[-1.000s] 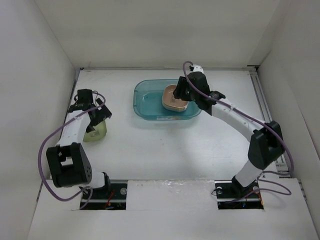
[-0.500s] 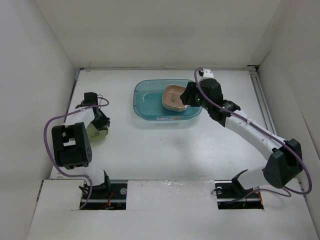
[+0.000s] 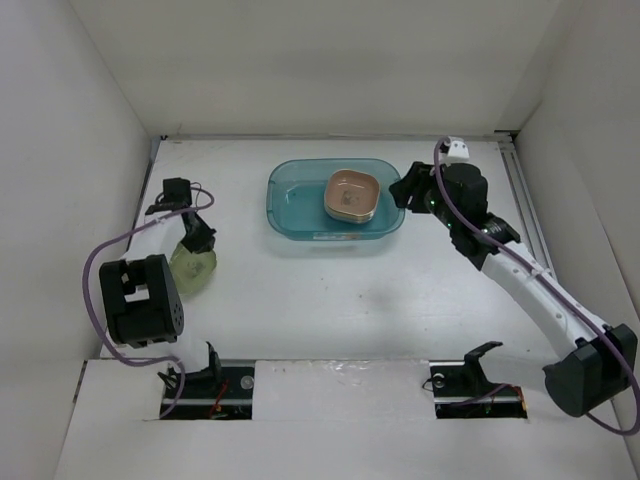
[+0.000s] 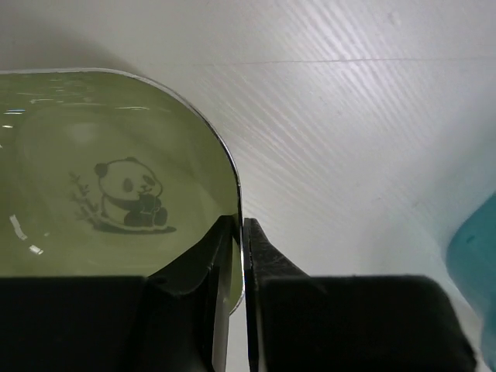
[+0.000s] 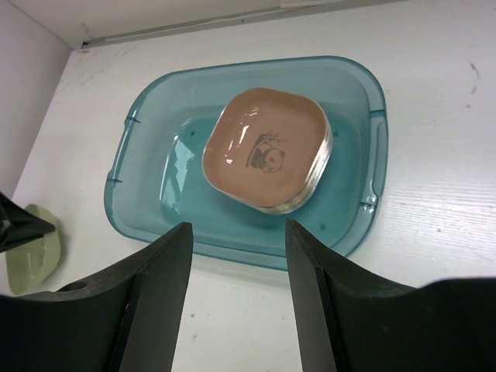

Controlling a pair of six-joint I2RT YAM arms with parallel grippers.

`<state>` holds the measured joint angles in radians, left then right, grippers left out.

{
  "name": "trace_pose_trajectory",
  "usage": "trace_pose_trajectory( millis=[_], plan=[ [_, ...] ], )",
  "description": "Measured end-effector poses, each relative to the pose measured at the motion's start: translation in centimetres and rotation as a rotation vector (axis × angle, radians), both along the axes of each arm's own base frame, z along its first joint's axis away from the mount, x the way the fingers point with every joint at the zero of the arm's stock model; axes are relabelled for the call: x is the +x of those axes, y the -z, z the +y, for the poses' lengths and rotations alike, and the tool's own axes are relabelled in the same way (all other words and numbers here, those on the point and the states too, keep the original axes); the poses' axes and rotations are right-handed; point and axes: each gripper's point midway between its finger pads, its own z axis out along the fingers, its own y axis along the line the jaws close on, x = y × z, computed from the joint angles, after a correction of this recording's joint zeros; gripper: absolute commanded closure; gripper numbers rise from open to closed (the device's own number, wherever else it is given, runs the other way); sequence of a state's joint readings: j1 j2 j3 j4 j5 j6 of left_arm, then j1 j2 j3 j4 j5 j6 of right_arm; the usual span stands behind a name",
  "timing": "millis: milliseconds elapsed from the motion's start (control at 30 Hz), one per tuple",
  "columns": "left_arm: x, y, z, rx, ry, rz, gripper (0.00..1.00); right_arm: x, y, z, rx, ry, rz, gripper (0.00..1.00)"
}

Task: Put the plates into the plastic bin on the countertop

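Left claw: the left gripper (image 4: 242,229) is pinched tight on the rim of the pale green plate (image 4: 101,178), one finger inside the edge, one outside.
Green plate: panda print facing up, over at the left side of the countertop (image 3: 330,290), well apart from the bin; whether it rests flat or is lifted, I cannot tell.
Right claw: the right gripper (image 5: 236,226) hangs with its fingers spread wide and nothing between them, just off the right end of the bin.
Bin: the plastic bin (image 3: 285,218) sits toward the far middle of the countertop.
Stack: plates piled in the bin's right half, the brown plate (image 5: 266,149) on top with its panda print showing, paler rims peeking out beneath it.
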<state>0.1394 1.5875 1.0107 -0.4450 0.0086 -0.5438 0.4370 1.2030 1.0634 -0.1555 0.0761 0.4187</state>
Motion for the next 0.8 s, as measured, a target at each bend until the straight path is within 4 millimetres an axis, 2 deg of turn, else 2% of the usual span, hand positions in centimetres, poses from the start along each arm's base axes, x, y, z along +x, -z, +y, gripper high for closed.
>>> trace_pose_trajectory(
  millis=[100,167,233,300,367,433,467,533,567,633,700,800],
  plan=[
    [0.8,-3.0,-0.2,0.012,0.022,-0.044,1.0,-0.4,-0.1,-1.6,-0.003,0.015,-0.012,0.43],
    [3.1,-7.0,-1.0,0.037,0.072,-0.124,1.0,-0.7,-0.1,-3.0,-0.01,0.039,-0.016,0.43],
    [6.5,-12.3,-3.3,0.061,0.16,-0.262,1.0,-1.1,-0.6,-4.4,-0.015,0.063,-0.029,0.43],
    [9.3,-18.0,-7.2,0.067,0.27,-0.399,1.0,-1.4,-1.1,-5.7,-0.022,0.084,-0.04,0.43],
    [11.4,-22.9,-12.4,0.062,0.397,-0.521,1.0,-1.7,-1.4,-6.9,-0.031,0.098,-0.047,0.42],
    [12.7,-26.3,-18.0,0.046,0.525,-0.61,1.0,-2.0,-1.5,-8.1,-0.046,0.114,-0.046,0.41],
    [13.3,-27.1,-21.0,0.037,0.593,-0.637,1.0,-2.3,-1.6,-8.7,-0.054,0.123,-0.044,0.41],
    [14.1,-27.5,-26.7,0.029,0.716,-0.67,1.0,-3.0,-1.7,-9.9,-0.071,0.138,-0.044,0.41],
    [14.3,-26.8,-29.1,0.033,0.77,-0.67,1.0,-3.3,-1.9,-10.5,-0.08,0.144,-0.048,0.41],
    [14.4,-24.1,-33.3,0.037,0.869,-0.635,1.0,-4.3,-2.3,-11.4,-0.094,0.154,-0.055,0.41],
    [14.3,-20.3,-35.8,0.046,0.937,-0.571,1.0,-5.3,-2.7,-12.0,-0.11,0.155,-0.066,0.41],
    [14.3,-14.4,-37.4,0.047,1.004,-0.456,1.0,-6.8,-3.5,-12.5,-0.125,0.149,-0.09,0.39]
  ],
)
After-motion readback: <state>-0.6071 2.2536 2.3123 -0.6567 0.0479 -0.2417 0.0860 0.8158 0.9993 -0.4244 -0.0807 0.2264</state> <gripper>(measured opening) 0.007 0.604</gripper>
